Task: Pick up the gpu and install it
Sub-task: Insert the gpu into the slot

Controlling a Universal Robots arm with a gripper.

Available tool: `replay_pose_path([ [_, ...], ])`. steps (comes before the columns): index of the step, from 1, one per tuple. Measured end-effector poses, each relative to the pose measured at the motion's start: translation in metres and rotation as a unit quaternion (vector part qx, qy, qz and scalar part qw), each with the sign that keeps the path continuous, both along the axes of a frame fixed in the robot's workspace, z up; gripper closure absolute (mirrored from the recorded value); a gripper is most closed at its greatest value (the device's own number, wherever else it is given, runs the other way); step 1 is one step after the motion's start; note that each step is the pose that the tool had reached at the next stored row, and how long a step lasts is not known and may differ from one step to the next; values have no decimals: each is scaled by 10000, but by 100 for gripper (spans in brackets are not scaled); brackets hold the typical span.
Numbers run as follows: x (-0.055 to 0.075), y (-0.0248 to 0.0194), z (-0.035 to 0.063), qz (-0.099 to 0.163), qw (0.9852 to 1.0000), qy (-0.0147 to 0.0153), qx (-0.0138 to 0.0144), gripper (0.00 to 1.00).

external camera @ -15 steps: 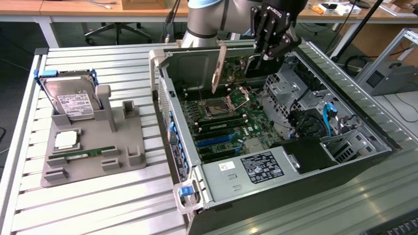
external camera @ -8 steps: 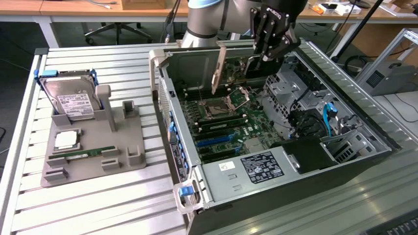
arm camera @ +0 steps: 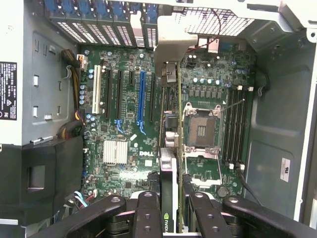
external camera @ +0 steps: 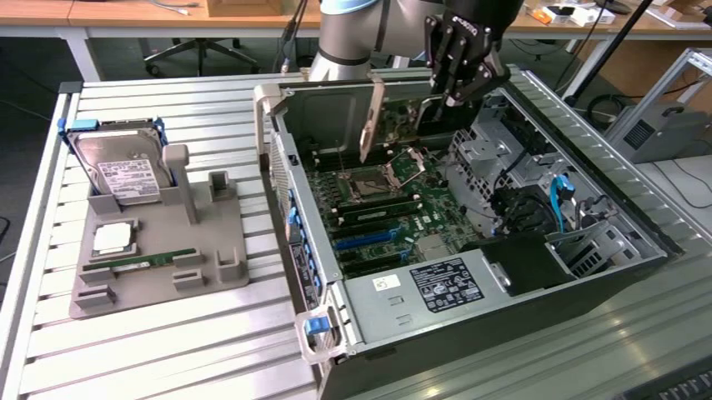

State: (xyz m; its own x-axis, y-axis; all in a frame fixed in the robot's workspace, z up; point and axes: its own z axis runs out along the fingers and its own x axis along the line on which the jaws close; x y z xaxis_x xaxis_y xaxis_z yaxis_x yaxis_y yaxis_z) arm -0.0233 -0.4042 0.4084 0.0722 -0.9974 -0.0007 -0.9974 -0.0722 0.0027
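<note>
The gpu [external camera: 392,125] hangs on edge above the open computer case [external camera: 445,283], its silver end bracket [external camera: 373,117] toward the exterior view's left. My gripper [external camera: 454,93] is shut on the card's upper edge. In the wrist view the gpu [arm camera: 169,188] runs edge-on between the two black fingers [arm camera: 148,213], with my gripper [arm camera: 172,214] clamped around it. Its bracket [arm camera: 171,52] points at the case's rear slot openings. Beneath the card lies the motherboard [arm camera: 126,119] with a long blue slot [arm camera: 142,99] and black slots beside it. The card sits above the board, not in a slot.
On the exterior view's left, a grey fixture tray [external camera: 212,250] holds a silver hard drive [external camera: 122,171], a processor chip [external camera: 115,239] and a green memory stick [external camera: 145,262]. The case walls, drive cage [external camera: 501,142] and CPU socket [arm camera: 202,131] surround the card closely.
</note>
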Motion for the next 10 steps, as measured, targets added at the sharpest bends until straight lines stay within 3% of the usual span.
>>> replay_pose_path([
  [10,-15,0,-42,17,10000,0,1,73],
])
